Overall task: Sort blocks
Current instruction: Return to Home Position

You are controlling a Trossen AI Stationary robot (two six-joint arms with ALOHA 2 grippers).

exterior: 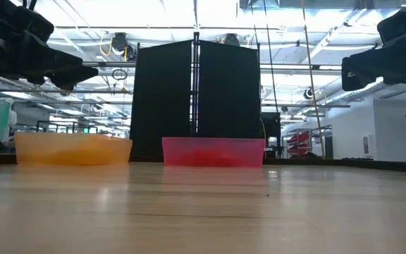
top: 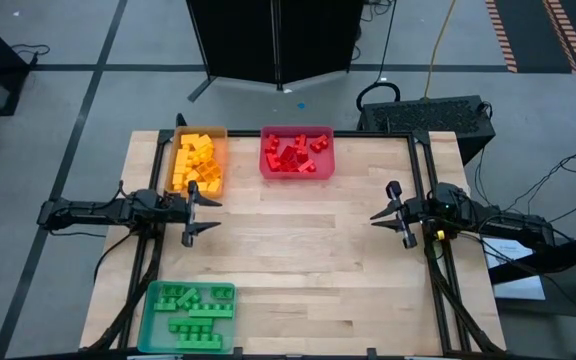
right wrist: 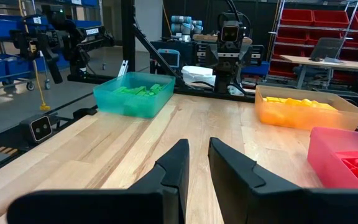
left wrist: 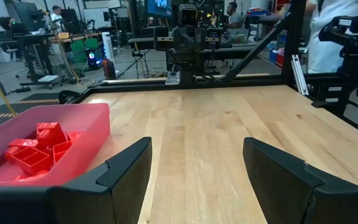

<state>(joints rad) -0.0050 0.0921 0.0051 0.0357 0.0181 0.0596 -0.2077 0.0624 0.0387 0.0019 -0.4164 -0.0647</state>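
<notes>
The blocks lie sorted in three trays. Yellow-orange blocks (top: 196, 163) fill the orange tray (top: 220, 135) at the far left. Red blocks (top: 290, 155) lie in the red tray (top: 326, 168) at the far middle. Green blocks (top: 190, 318) lie in the teal tray (top: 152, 330) at the near left. My left gripper (top: 208, 212) hovers level at the table's left edge, open, with nothing between its fingers (left wrist: 126, 165). My right gripper (top: 380, 213) hovers level at the right edge, its fingers (right wrist: 178, 158) drawn together to a narrow slit with nothing in it.
Bare wooden tabletop (top: 308, 250) spreads between the two grippers and toward the near edge. A black metal frame (top: 423, 150) runs along the table's sides. A black panel (exterior: 196, 99) stands behind the far edge.
</notes>
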